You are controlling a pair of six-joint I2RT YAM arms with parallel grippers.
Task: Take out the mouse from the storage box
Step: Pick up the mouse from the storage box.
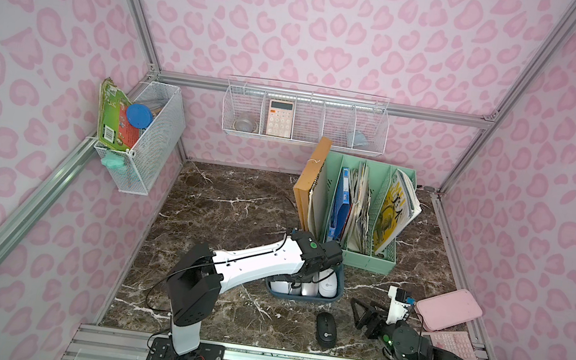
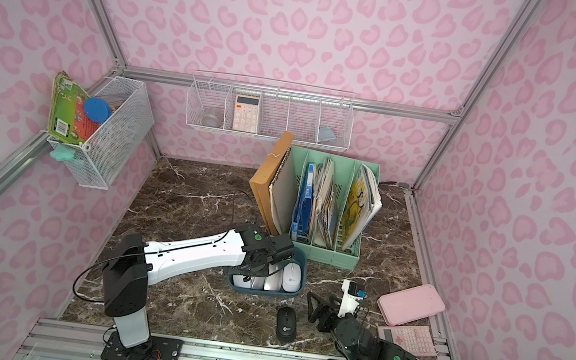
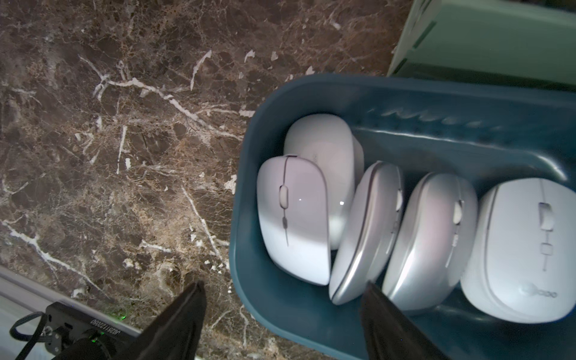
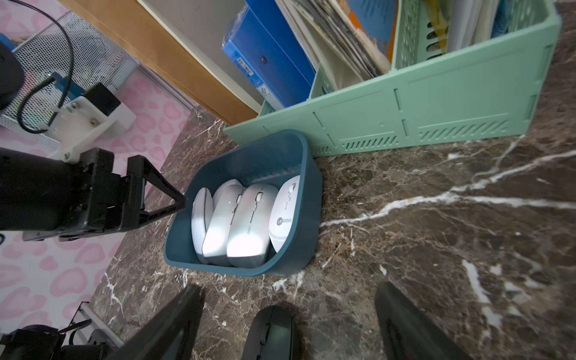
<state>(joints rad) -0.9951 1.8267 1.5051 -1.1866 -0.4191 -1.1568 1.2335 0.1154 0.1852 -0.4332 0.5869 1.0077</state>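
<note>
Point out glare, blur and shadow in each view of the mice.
Left wrist: the left gripper shows as dark blurs, the storage box wall smeared. Right wrist: glare whitens the silver mice; the black mouse is out of focus. Both top views: the left arm hides part of the box.

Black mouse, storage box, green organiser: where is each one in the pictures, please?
Black mouse [image 1: 326, 329]: a top view, on its back.
Storage box [image 4: 258, 156]: right wrist view, on its inner wall.
Green organiser [image 4: 452, 103]: right wrist view, on its front wall.
</note>
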